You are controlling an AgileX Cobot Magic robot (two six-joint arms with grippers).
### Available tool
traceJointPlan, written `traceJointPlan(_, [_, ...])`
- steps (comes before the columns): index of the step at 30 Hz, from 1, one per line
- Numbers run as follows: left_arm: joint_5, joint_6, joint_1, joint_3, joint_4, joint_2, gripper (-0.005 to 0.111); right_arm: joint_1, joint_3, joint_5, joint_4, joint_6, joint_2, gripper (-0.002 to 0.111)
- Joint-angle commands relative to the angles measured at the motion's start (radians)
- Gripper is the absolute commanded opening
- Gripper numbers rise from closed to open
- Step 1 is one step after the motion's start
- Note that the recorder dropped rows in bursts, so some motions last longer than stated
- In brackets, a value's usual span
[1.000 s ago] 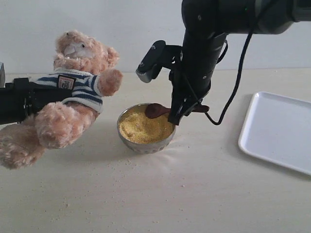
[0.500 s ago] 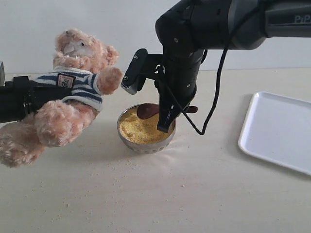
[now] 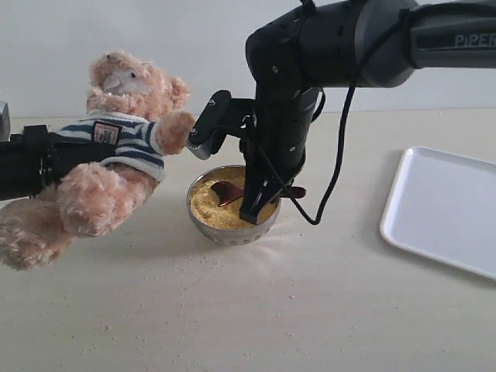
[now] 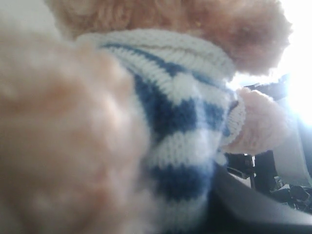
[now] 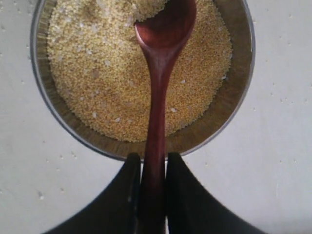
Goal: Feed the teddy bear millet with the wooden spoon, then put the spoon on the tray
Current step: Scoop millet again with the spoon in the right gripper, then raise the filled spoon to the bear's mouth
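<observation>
1. Millet (image 3: 219, 208) fills the metal bowl (image 3: 232, 231) on the desk (image 3: 310, 310); specks (image 5: 61, 157) dot the desk around it.
2. Right fingers (image 5: 127, 190) clench the wooden spoon (image 5: 157, 107) by its handle at the bowl's rim, tip dipped in grain.
3. Left of the bowl, left fingers (image 3: 62, 155), mostly buried in plush, apparently grip the teddy bear (image 3: 116, 139) aloft.
4. Tray (image 3: 434, 209) lies well right of the bowl.

Ext cam side-on, mid-range; R wrist close above bowl (image 5: 236, 95), L wrist apparently against teddy bear (image 4: 170, 97).
</observation>
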Motion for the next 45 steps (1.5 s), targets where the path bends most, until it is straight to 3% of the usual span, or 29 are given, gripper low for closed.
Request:
traceJointPlan(1, [0.032, -0.008, 0.000, -0.005, -0.013, 0.006, 0.005, -0.001, 0.000, 0.023, 0.012, 0.002, -0.008, 0.000])
traceJointPlan(36, [0.032, -0.008, 0.000, -0.005, -0.013, 0.006, 0.005, -0.005, -0.004, 0.117, 0.023, 0.030, -0.133, 0.000])
traceJointPlan(45, [0.032, -0.008, 0.000, -0.005, -0.013, 0.006, 0.005, -0.119, -0.004, 0.142, 0.178, -0.033, -0.195, 0.000])
